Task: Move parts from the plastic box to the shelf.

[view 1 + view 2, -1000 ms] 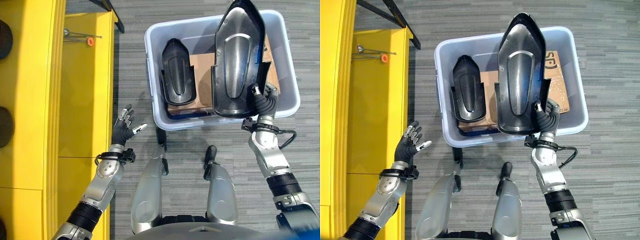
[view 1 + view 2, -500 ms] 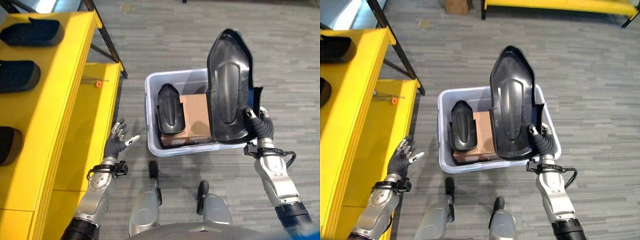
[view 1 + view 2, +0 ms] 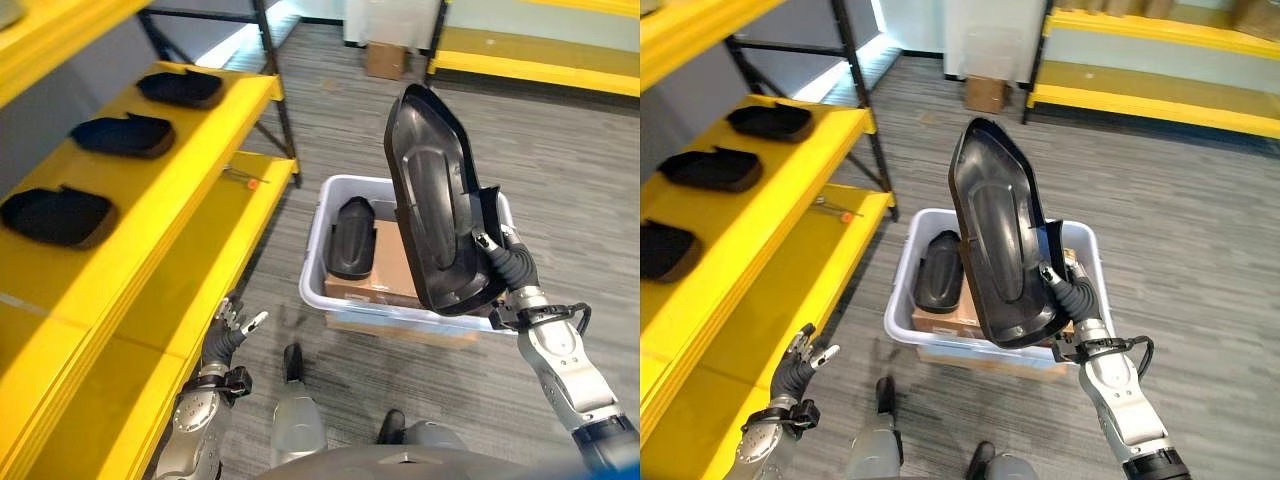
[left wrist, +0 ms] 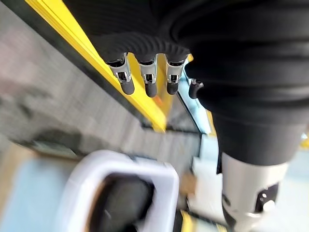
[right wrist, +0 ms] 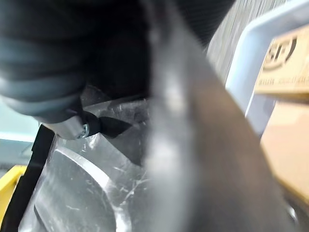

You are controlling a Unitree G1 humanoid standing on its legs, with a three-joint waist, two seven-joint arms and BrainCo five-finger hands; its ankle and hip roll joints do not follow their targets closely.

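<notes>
Right hand (image 3: 508,272) grips a large black molded part (image 3: 432,205) by its lower edge, holding it upright above the plastic box (image 3: 318,275), where another black part (image 3: 350,237) lies beside a cardboard box (image 3: 385,268). Left hand (image 3: 226,333) hangs open beside the yellow shelf (image 3: 180,180).

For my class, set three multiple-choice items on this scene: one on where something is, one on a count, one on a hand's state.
1. Where is the large black part?
A. Lying on the floor
B. Held up over the plastic box by the right hand
C. On the yellow shelf

2. How many black parts lie on that shelf's upper level?
A. One
B. Three
C. Five

3. What state is the left hand in?
A. Open, holding nothing
B. Shut on a part
C. Pressing on the box

Answers: 1 B, the right hand grips its lower edge; 2 B, three lie in a row; 3 A, fingers spread beside the shelf.
</notes>
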